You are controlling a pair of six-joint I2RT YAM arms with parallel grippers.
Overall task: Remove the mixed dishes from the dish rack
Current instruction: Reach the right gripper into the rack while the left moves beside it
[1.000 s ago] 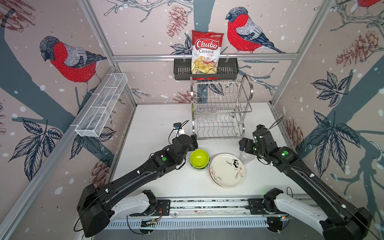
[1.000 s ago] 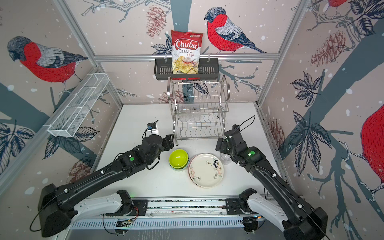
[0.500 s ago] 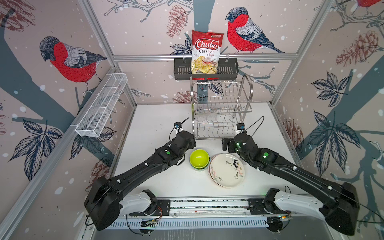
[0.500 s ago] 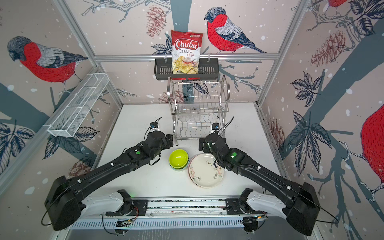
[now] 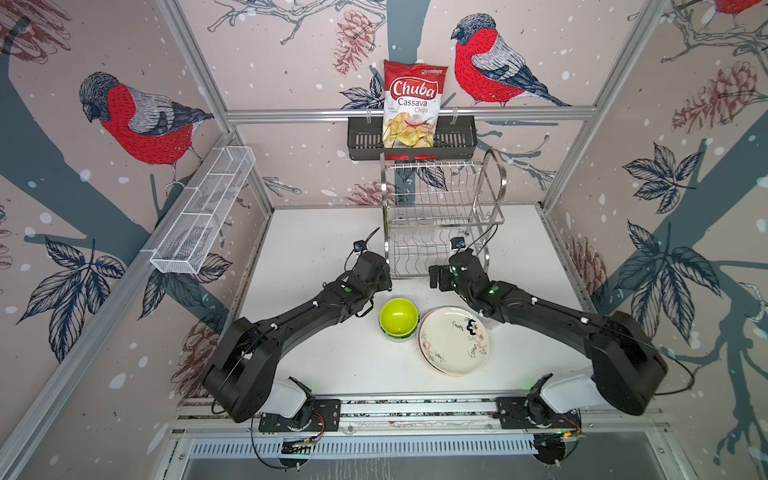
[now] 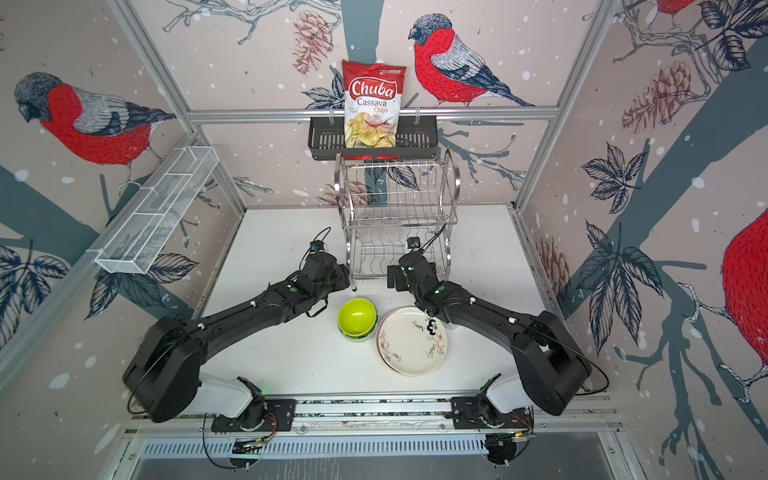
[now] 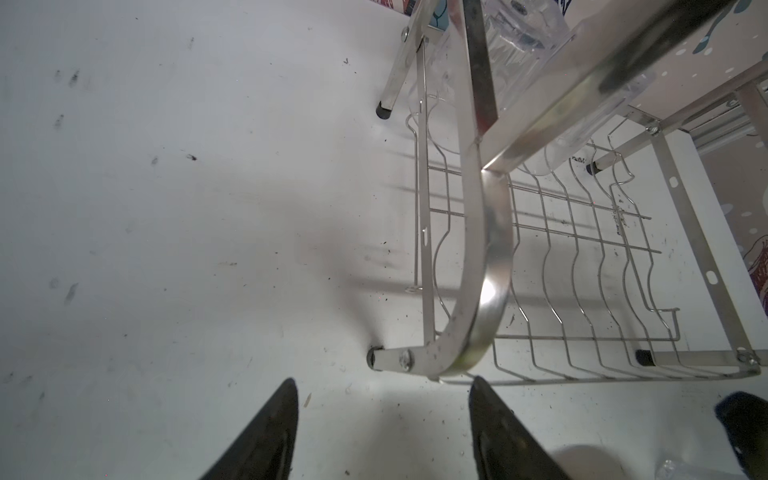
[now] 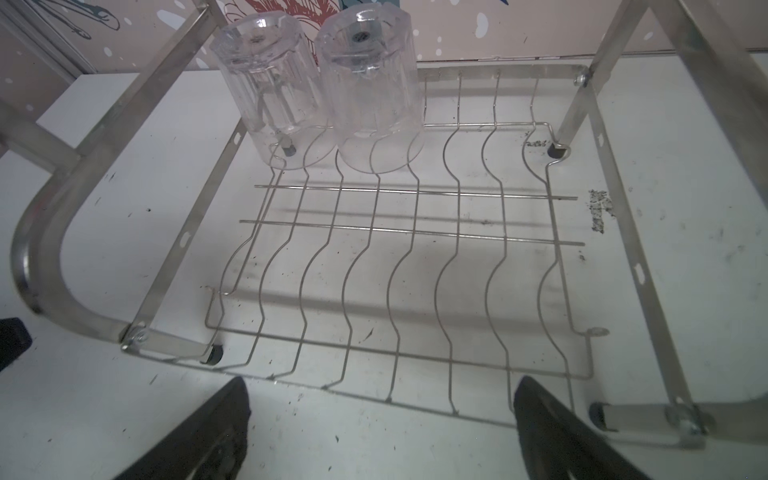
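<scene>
Right gripper (image 8: 378, 386) swinging in from the right side, now facing dish rack (image 5: 440, 216) front, jaws gaping wide, empty. Left gripper (image 7: 382, 386) sitting parted, empty, at rack's corner foot. Two tumblers (image 8: 370, 91) standing inverted on lower tier.

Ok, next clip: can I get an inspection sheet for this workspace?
surface: white table, scuffed, dark specks.
job's things: rack holds two upturned tumblers, lower tier, back; lime bowl on a bowl stack and doodle plate on a plate stack sit on the table.
clutter: chips bag in black basket; white mesh tray on the wall rail.
grippers: left gripper and right gripper open, empty, at the rack's front.
cables: a thin cable loops at each wrist.
surroundings: bird-print walls, aluminium frame.
</scene>
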